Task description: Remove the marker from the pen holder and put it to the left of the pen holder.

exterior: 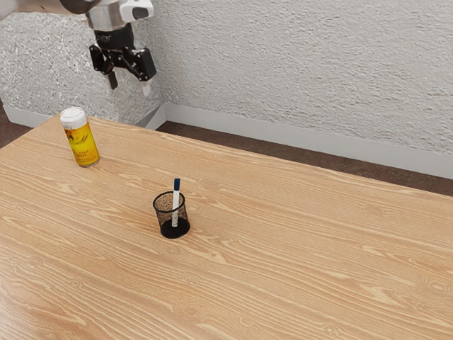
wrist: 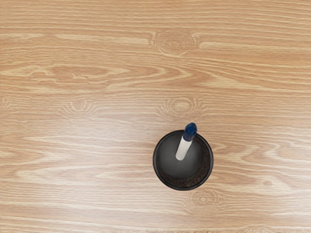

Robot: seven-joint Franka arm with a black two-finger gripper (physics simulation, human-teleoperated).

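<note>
Bright light; soft glare on tabletop [wrist: 272, 182]

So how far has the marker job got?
Nothing looks done: the marker leans in the holder, its blue end above the rim. Nothing is in hand either: my gripper hangs open and empty, away from the marker. Left to do: grasp the marker, lift it out and set it down left of the holder.

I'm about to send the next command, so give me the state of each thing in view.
Gripper: open, empty, raised.
Pen holder: upright on the table.
Marker: leaning inside the pen holder, blue end up.
Yellow can: upright.
</note>
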